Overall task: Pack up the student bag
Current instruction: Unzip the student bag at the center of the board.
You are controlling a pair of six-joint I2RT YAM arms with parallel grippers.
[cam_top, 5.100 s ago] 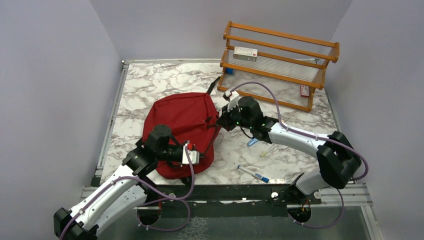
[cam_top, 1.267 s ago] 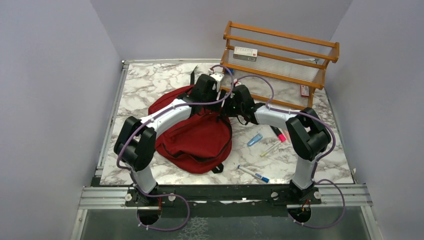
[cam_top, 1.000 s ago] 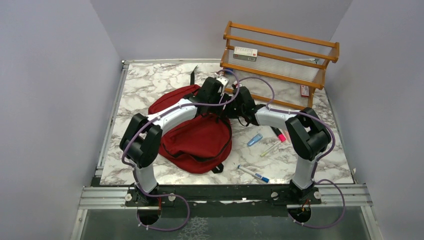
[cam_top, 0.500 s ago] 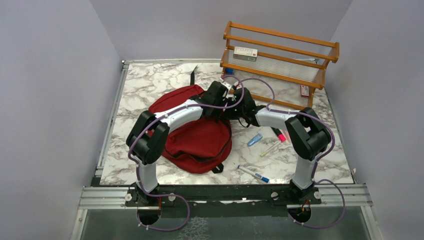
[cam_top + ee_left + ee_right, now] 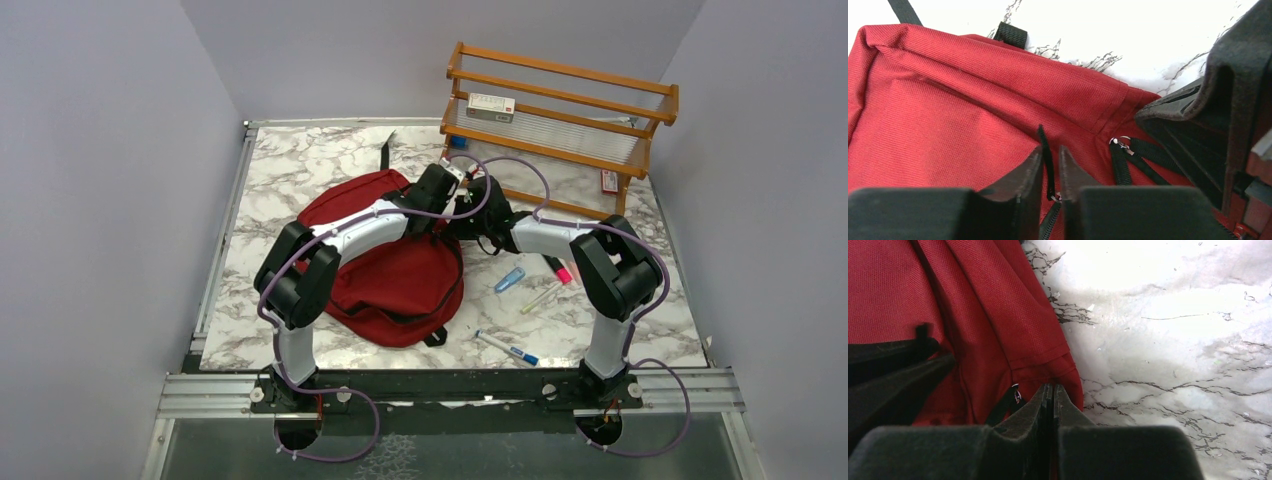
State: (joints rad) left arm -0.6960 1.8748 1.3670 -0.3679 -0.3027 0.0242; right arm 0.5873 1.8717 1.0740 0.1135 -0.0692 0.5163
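Red bag (image 5: 963, 110) fabric fills most of the view, with the marble table (image 5: 1128, 30) beyond its top seam. A black strap (image 5: 904, 10) runs off at upper left, and a short black loop (image 5: 1009, 34) sits at the seam. The left gripper (image 5: 1050, 156) has its fingers (image 5: 1023, 175) set narrowly apart around a black zipper pull (image 5: 1044, 150); whether they pinch it is unclear. Just to the right lies a second pull (image 5: 1120, 150) on a metal ring. The right gripper (image 5: 1160, 122) fills the right side, its tip against the bag.
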